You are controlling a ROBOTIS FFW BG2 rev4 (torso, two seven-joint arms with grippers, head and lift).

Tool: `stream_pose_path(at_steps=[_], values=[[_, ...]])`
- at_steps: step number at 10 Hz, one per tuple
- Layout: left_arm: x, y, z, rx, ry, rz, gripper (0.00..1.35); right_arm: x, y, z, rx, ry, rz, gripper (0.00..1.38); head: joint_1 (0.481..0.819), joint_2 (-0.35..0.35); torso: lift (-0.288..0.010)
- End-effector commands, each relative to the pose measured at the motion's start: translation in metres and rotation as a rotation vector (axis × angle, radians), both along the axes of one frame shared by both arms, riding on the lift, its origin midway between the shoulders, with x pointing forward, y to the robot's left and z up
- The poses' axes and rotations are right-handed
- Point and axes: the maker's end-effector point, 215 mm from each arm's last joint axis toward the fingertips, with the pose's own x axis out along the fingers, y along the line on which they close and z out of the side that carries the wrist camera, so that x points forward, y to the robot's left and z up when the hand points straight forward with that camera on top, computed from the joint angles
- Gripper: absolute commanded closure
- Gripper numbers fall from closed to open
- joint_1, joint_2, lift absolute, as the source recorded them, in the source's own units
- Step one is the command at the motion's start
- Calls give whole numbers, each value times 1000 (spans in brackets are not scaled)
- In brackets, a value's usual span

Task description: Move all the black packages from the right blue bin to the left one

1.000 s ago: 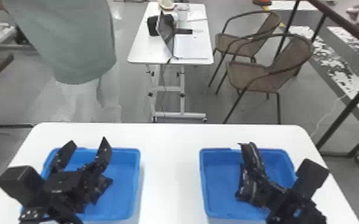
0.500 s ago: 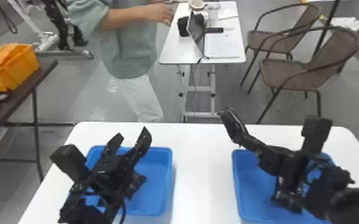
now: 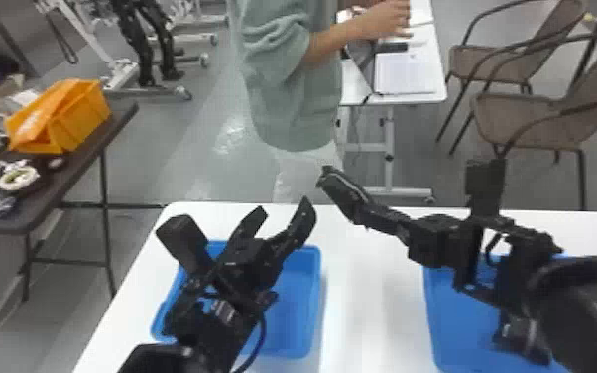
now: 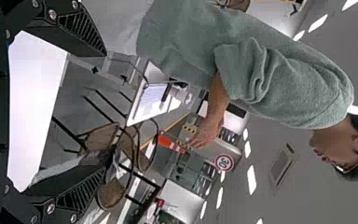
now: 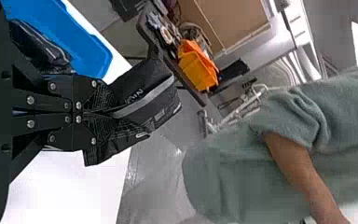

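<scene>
In the head view, my left gripper (image 3: 280, 211) is over the left blue bin (image 3: 316, 297), fingers apart. The left wrist view shows that gripper (image 4: 105, 112) with nothing between its fingers. My right gripper (image 3: 379, 218) holds a black package (image 3: 343, 192) above the table between the bins, near its far edge. Seen from the right wrist, the gripper (image 5: 107, 113) is shut on the black package (image 5: 147, 95); behind lies another dark package (image 5: 37, 46) in a blue bin (image 5: 86, 46). A dark shape, perhaps a package (image 3: 520, 335), is in the right blue bin (image 3: 453, 322), partly behind the arm.
The white table (image 3: 374, 297) runs between the two bins. Beyond it stand a person in a green top, a white desk (image 3: 424, 96) and brown chairs (image 3: 520, 119). At the left is a dark side table (image 3: 79, 158) with an orange crate (image 3: 77, 119).
The right gripper has lifted the black package out of the right bin and brought it left. My left gripper has shifted slightly right over its bin. The head view has swung left.
</scene>
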Motion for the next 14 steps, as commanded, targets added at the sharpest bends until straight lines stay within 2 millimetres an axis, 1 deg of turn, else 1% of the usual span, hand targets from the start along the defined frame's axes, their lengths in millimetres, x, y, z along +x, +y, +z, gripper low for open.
stream_pose_path(at_steps=[1, 2, 3, 4, 5, 6, 7, 8, 9, 10, 13, 14], values=[[5, -18, 3, -21, 12, -57, 122, 0, 22, 3, 12, -15, 73, 1211, 695, 216, -42], [8, -32, 6, -45, 20, -102, 121, -3, 36, 6, 17, -25, 133, 1213, 695, 219, -42], [10, -40, 7, -58, 26, -135, 121, -8, 48, 8, 25, -34, 189, 1213, 695, 222, -42], [11, -49, 6, -87, 30, -159, 121, -11, 57, 10, 31, -35, 227, 1211, 695, 224, -42], [12, -54, 6, -107, 28, -171, 122, -14, 61, 10, 41, -32, 242, 1213, 695, 226, -42], [11, -53, 3, -119, 35, -170, 174, -15, 61, 9, 42, -31, 245, 1213, 695, 225, -42], [11, -51, 1, -116, 39, -164, 642, -15, 61, 9, 43, -30, 246, 1213, 695, 225, -42], [11, -45, -1, -103, 39, -137, 1280, -15, 61, 9, 44, -31, 250, 1213, 695, 226, -42], [10, -41, -4, -81, 40, -121, 1228, -16, 62, 9, 47, -29, 250, 1213, 695, 231, -42], [10, -35, 1, -75, 15, -101, 1230, -16, 61, 8, 47, -27, 250, 1213, 695, 237, -42], [12, -24, 8, -51, -20, -63, 1230, -18, 60, 6, 47, -25, 251, 1194, 695, 249, -42], [11, -16, 9, -32, -32, -46, 1228, -16, 56, 6, 55, -23, 241, 794, 695, 253, -42]])
